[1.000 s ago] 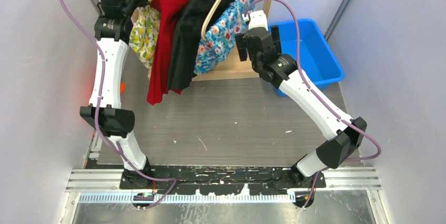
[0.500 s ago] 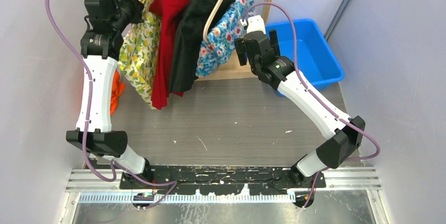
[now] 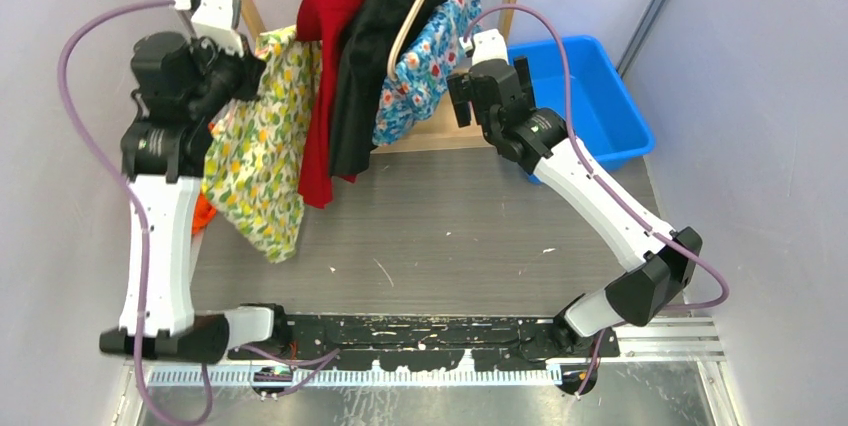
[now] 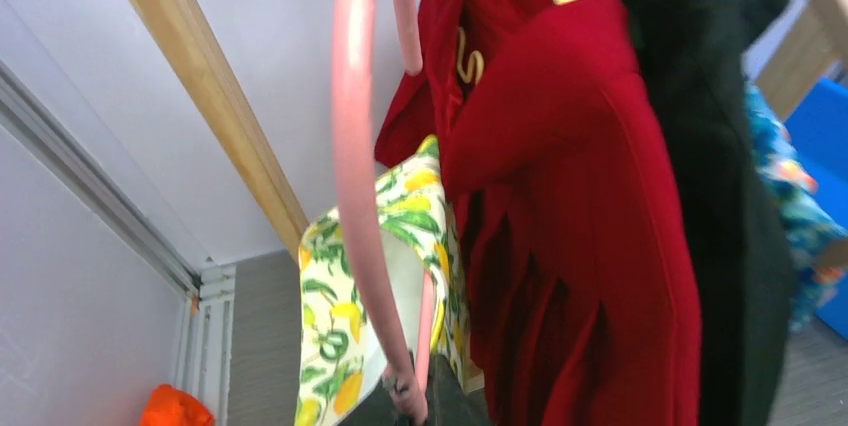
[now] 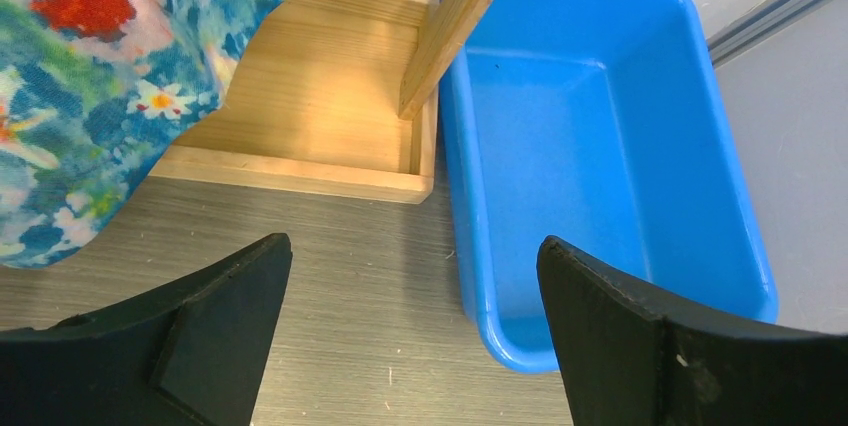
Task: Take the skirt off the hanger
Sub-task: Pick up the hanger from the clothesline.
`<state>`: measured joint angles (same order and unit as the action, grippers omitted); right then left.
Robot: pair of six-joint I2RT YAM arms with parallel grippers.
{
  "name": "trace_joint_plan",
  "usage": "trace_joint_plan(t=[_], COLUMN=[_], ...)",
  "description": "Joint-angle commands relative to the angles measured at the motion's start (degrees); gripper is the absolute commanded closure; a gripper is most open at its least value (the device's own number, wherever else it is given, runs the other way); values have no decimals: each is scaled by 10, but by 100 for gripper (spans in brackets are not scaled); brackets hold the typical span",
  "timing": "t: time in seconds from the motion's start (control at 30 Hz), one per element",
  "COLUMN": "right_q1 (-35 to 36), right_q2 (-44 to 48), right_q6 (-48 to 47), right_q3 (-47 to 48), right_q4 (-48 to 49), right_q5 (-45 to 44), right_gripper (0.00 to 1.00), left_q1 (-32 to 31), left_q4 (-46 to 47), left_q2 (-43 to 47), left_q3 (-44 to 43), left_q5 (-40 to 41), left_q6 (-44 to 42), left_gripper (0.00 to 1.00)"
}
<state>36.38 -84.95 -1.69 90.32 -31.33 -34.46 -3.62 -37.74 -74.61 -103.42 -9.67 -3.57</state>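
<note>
Left to right in the overhead view. At far left my left gripper is up at the rack; its wrist view shows the fingers only at the bottom edge, where they appear to be pinching the lower end of the pink hanger, whose long axis rises straight away from them. The skirt, yellow with a lemon print, hangs directly below this gripper, just left of the red garment. Its waistband sits at the hanger and its hem points toward the near side, so its long axis runs far to near along the drop. Next come the black garment and the blue floral garment, both on the rack. The right gripper has its fingers spread wide and holds nothing, hovering near the blue bin. I judge the left arm far nearer to the skirt. The skirt lies to the left of the free gripper, with three garments between them, so the pull must run down the skirt's long axis, away from the hanger.
</note>
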Motion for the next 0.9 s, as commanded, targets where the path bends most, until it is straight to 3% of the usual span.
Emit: trace_joint_plan(t=[0.0,0.13,0.3,0.47,0.57,0.7,0.77,0.87], right_q1=[-1,-1,0,0,0,1,1,0], right_q2=[34,35,41,58,68,75,82,100], right_q6=[7,18,24,8,-9,-20,-23,-24], right_q3=[2,12,18,30,42,49,57,62], right_q4=[9,-2,-16,-23,-25,-29,-35,-45], right_q5=[9,20,38,45,44,68,86,115], right_gripper=[2,4,4,3,2,0,0,0], left_q1=[1,1,-3,-3,-4,-4,-7,-9], left_q4=[-35,-71,-76,24,30,158,218,226], left_q2=[108,154,176,176,156,141,123,95], left_q3=[24,39,35,69,39,51,64,64], left_q5=[-57,-140,-301,-393,-436,-517,-532,-525], left_q6=[-52,-45,-2,87,109,216,255,254], left_gripper=[100,100,100,100,100,100,100,100])
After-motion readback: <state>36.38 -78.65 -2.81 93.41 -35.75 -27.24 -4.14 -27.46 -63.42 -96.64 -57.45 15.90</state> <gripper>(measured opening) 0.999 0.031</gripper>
